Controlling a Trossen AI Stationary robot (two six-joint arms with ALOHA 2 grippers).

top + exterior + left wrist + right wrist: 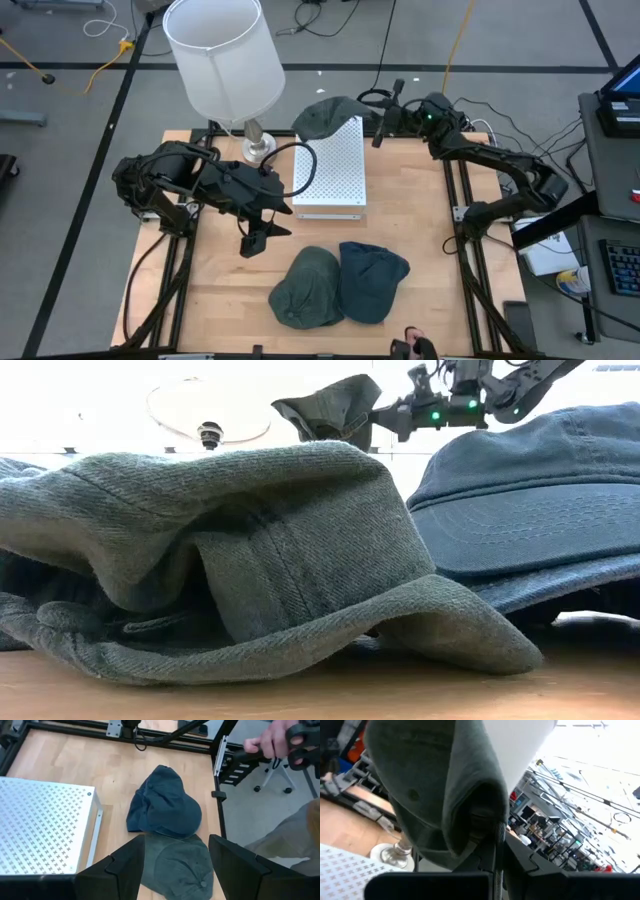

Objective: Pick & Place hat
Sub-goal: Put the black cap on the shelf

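Observation:
A grey-green hat (330, 118) is held up in the air over the far end of the white perforated box (332, 170), with my right gripper (381, 122) shut on it; the low view shows the same hat (330, 408) high at the back. Two more hats lie on the table near its front edge, a green one (306, 288) and a blue one (373, 280), touching side by side. My left gripper (262, 238) hovers open left of the box, above the table; its wrist view looks down on the blue hat (165, 805) and green hat (182, 870). My right gripper pinches a gathered fold at the hat's edge (482, 822) between its two shut fingers (496, 851). It comes roughly level from the table's right side. The hat is lifted clear of the box and table, and its crown (420, 780) bulges out beyond the fingers.
A lamp with a white shade (222, 55) stands at the far left on its base (257, 147), close to the held hat. A person's hand (272, 740) holds a dark controller beyond the table's near right corner. Bare wood (410, 210) lies right of the box.

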